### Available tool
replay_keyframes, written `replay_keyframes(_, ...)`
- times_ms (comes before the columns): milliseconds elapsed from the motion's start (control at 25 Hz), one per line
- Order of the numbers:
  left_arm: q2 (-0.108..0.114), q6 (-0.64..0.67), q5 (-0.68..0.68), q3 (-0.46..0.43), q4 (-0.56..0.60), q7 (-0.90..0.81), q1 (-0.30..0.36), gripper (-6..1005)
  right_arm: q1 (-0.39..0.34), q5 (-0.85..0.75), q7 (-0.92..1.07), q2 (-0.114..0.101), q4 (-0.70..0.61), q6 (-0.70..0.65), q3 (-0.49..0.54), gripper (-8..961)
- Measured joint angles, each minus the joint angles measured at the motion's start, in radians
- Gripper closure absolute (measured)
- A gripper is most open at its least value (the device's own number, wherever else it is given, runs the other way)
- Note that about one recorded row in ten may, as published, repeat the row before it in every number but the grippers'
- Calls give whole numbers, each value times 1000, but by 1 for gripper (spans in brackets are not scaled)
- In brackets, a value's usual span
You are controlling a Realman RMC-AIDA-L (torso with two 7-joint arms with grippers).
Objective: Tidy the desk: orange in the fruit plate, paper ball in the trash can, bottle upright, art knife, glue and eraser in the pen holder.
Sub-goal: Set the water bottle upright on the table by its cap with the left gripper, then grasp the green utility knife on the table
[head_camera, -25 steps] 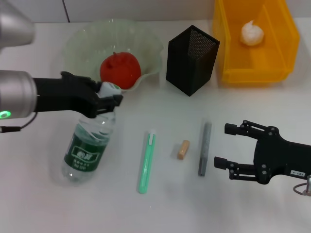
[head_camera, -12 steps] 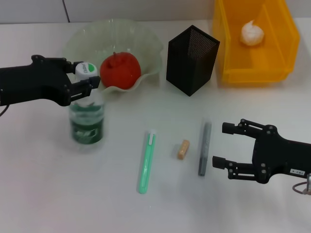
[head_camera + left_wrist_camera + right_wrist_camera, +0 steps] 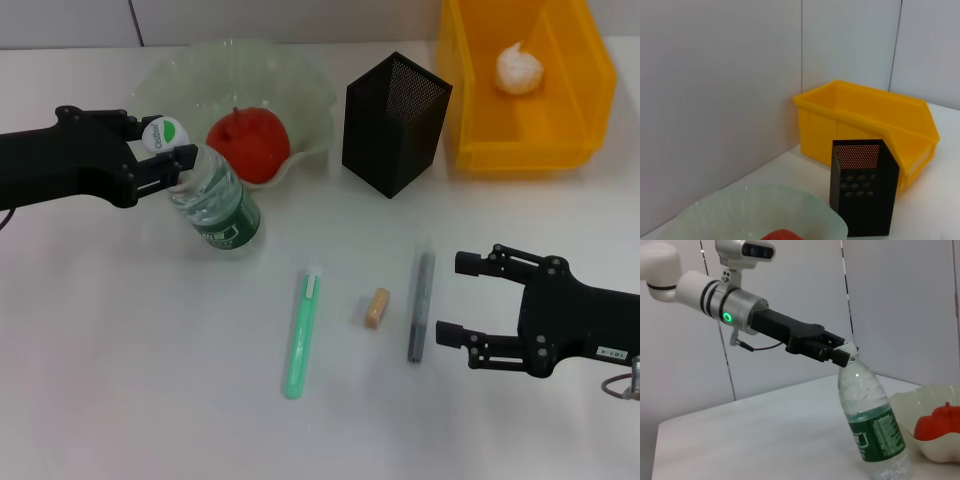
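Note:
My left gripper [image 3: 165,140] is shut on the white-and-green cap of the bottle [image 3: 216,208]. The bottle leans, with its base on the table in front of the fruit plate [image 3: 180,75]; the right wrist view shows the bottle [image 3: 873,430] nearly upright under the left gripper [image 3: 842,354]. The orange [image 3: 250,143] lies in the fruit plate. The paper ball [image 3: 519,68] sits in the trash can [image 3: 560,130]. The pen holder [image 3: 394,122] stands between them. A green stick [image 3: 300,332], the eraser [image 3: 377,307] and a grey stick [image 3: 421,305] lie on the table. My right gripper [image 3: 455,300] is open beside the grey stick.
The left wrist view shows the trash can [image 3: 865,120], the pen holder [image 3: 865,192], the fruit plate's rim [image 3: 755,210] and a sliver of the orange [image 3: 782,235]. A wall runs close behind them. I cannot tell which stick is the art knife and which the glue.
The left gripper lifted the bottle by its cap from leaning to standing, moving left and back. The bottle's base has since slid right, leaving it leaning. The right arm held still.

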Motion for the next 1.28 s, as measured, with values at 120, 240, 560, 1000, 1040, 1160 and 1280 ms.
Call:
replay_keyframes(120, -1, -2, -5, 0, -6, 1, -3, 551, 2, 0, 1, 0, 0, -4, 0, 117)
replay_keyframes(240, -1, -5, -24, -1, -7, 3, -2, 550, 4, 0, 2, 0, 0, -5, 0, 117)
replay_keyframes(560, -1, -8, -97, -27, -43, 31, -9, 554, 14, -24, 19, -1, -4, -6, -2, 118)
replay_keyframes(1000, -3, 9, -167, -22, 8, 151, 44, 319, 6, -29, 178, -2, -117, -24, 11, 118)
replay_keyframes(1040, -4, 9, -193, -19, 27, 180, 67, 301, 6, -29, 178, -2, -117, -24, 11, 118)
replay_keyframes(1160, -3, 23, -294, 8, 26, 340, 140, 247, 3, -90, 415, -3, -301, -45, 35, 119)
replay_keyframes(1280, -2, 112, -388, 36, -133, 613, 181, 230, 45, -273, 751, -6, -567, -80, 36, 119)
